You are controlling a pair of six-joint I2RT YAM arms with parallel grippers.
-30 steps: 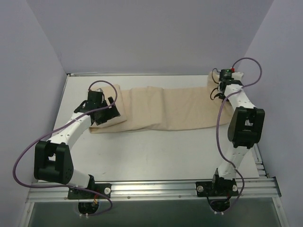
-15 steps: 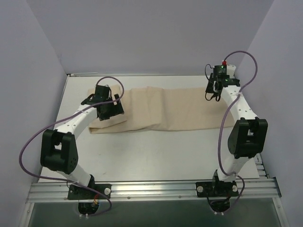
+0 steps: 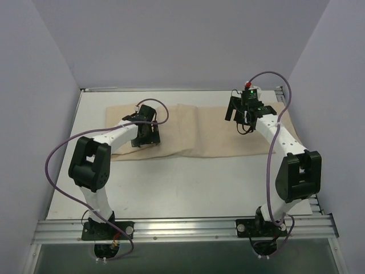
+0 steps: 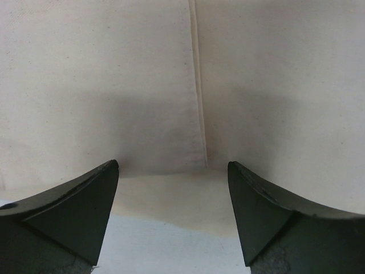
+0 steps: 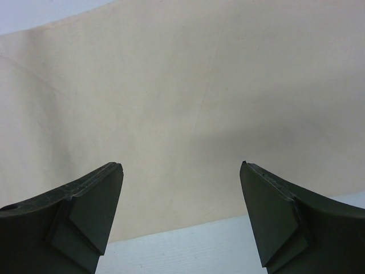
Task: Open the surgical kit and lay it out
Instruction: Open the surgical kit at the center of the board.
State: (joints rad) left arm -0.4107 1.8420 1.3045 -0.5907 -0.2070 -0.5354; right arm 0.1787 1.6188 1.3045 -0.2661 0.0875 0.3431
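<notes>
Left claw [image 3: 145, 133] and right claw [image 3: 240, 113] both gaping over the cloth [image 3: 197, 132], which lies left-right; hem [image 4: 197, 85] is dead centre under the left one.

Long beige cloth [image 3: 205, 134] on white table [image 3: 188, 182]

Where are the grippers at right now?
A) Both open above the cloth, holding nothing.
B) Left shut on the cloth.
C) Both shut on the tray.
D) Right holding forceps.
A: the left gripper and right gripper show jaws wide apart in their wrist views, only the cloth below, nothing between them.
</notes>
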